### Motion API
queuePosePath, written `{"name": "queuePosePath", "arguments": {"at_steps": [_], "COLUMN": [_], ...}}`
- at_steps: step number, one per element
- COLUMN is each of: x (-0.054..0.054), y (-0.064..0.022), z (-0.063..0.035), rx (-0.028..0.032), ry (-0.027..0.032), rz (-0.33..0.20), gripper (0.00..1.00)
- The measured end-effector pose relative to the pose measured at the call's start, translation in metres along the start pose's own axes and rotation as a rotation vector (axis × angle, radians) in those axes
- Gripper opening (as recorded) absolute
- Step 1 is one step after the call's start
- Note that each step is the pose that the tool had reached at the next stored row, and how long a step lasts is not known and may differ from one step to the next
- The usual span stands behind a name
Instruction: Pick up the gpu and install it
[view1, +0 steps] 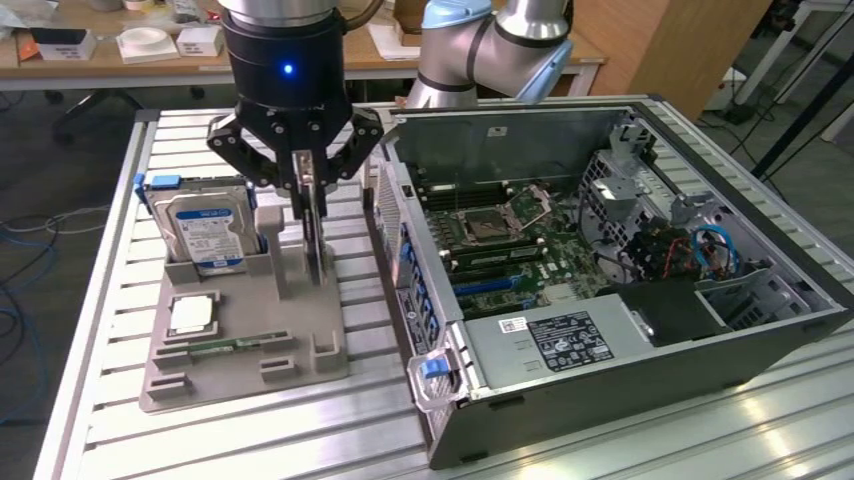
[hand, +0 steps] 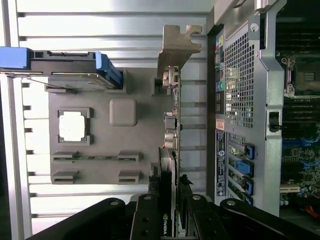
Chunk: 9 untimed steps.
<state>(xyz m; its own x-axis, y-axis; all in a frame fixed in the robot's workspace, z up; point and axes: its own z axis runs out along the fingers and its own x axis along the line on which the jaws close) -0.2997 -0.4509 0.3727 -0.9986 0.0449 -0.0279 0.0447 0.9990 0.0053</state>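
So your gripper (view1: 310, 188) (hand: 169, 197) is down over the gpu (view1: 315, 240) (hand: 172, 125), one finger on each side of its top edge. The jaws are closed on the card, so you're pinching it, not just straddling it. The gpu is held upright, lifted out of its slot in the gray tray (view1: 234, 365) (hand: 140, 140), above the tray edge closest to the computer case (view1: 641, 390) (hand: 240, 90). Its metal bracket sits at the same end of the tray as the hard drive (view1: 203, 232) (hand: 65, 70). It's tight around there: the case's perforated rear wall is just beside the card on the exterior view's right, and a gray upright post (view1: 278, 255) of the tray is just beside it on the other side. The hard drive with its blue rails stands in the tray's far corner, a processor chip (view1: 194, 315) (hand: 73, 126) lies flat mid-tray, and a memory stick (view1: 227, 347) (hand: 95, 157) lies in a groove near the front edge. The tray and the case both sit on the slatted metal table (view1: 334, 430) (hand: 100, 25). The case is lying open, with the motherboard (view1: 514, 250) exposed, the power supply (view1: 561, 340) at its near end and blue cables (view1: 714, 250) by its far-side wall.
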Motion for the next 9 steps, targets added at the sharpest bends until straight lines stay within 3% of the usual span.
{"name": "queuePosePath", "arguments": {"at_steps": [9], "x": [0.0], "y": [0.0001], "z": [-0.0185], "rx": [0.0003], "ry": [-0.0001], "rz": [0.0], "gripper": [0.26]}}
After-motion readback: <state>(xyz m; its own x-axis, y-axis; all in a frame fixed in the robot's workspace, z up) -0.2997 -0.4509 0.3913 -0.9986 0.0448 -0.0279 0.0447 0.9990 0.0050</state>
